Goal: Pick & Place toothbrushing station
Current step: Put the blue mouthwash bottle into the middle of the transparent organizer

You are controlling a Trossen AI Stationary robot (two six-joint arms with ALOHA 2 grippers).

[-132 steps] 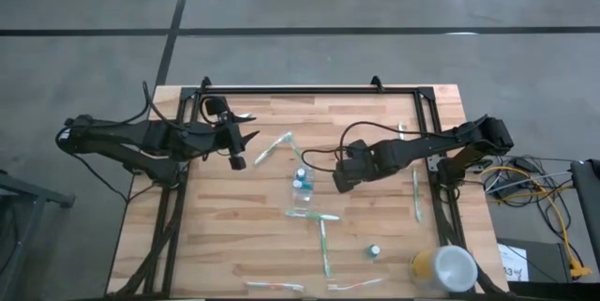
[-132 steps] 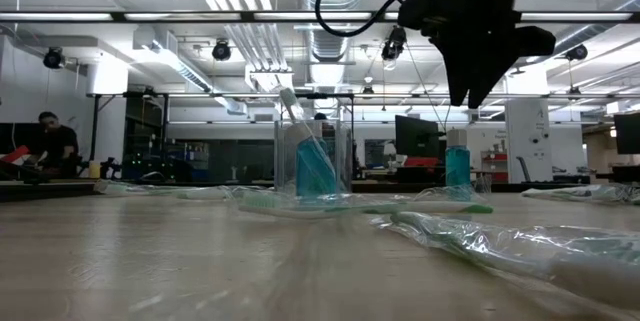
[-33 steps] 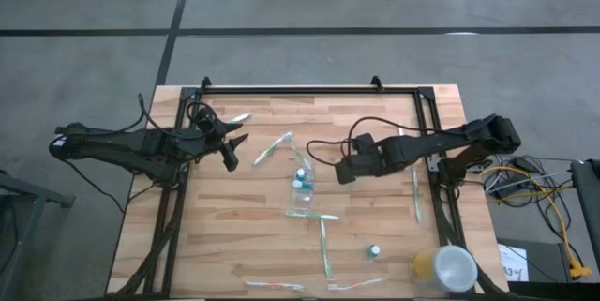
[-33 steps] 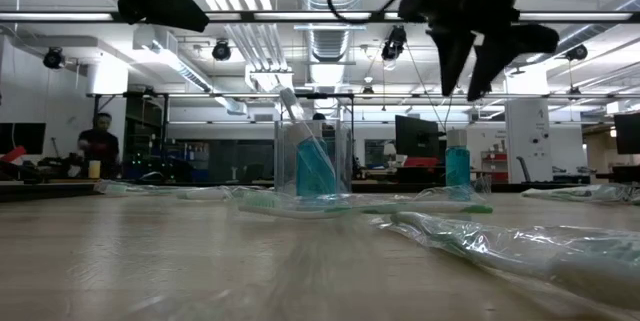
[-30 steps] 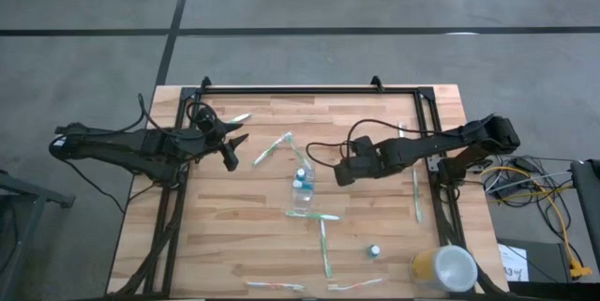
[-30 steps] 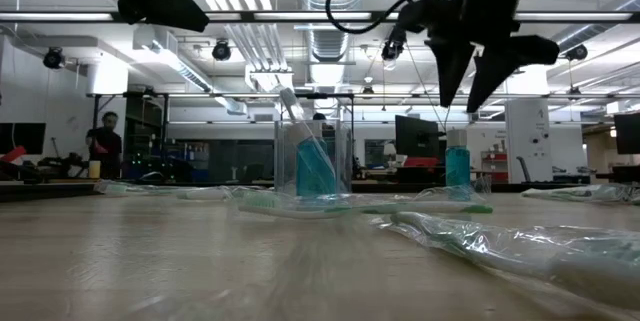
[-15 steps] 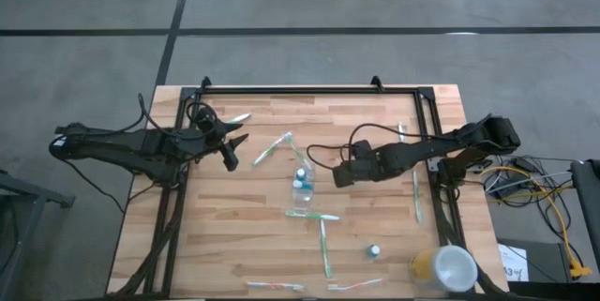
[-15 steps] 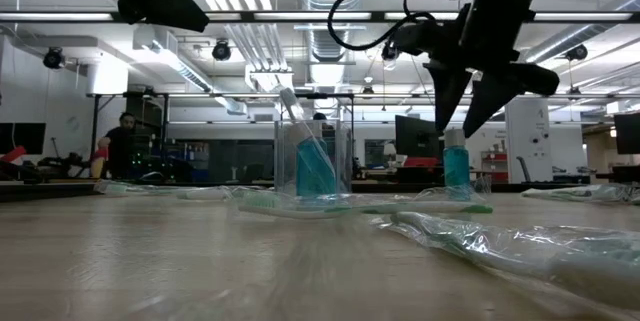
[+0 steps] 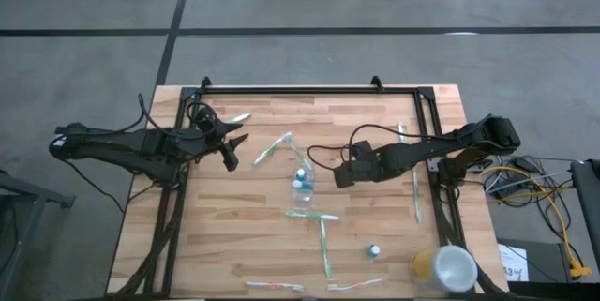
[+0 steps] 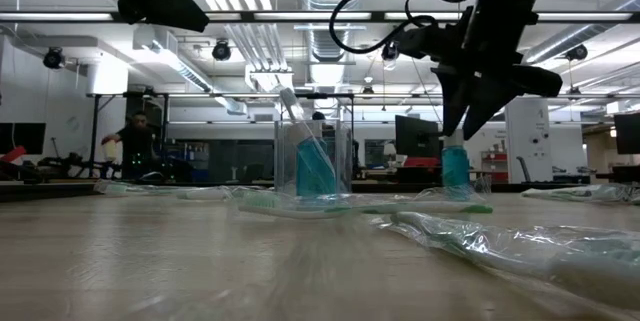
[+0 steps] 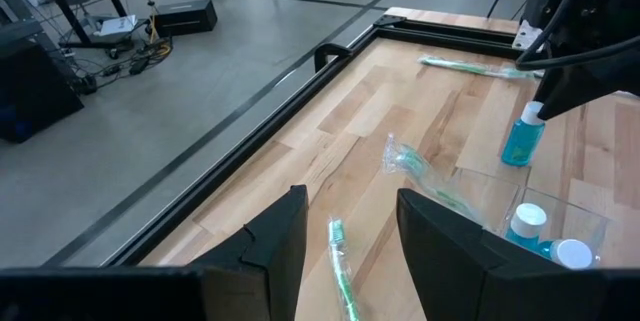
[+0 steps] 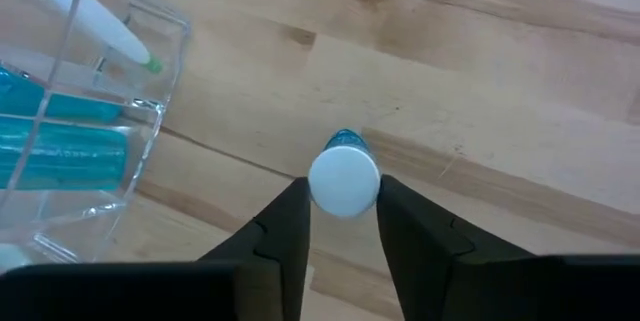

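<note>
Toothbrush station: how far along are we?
Done: clear cup holds two tubes and one toothbrush. In hand: right gripper is down at a standing tube. Remaining: another tube and several toothbrushes lie loose on the table; left gripper waits open.

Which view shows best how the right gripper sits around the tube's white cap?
The right wrist view: the tube stands upright, cap between the two fingers of the right gripper. The low view shows that gripper coming down over the tube side-on. The left wrist view shows the tube far off. The high view hides it under the arm.
</note>
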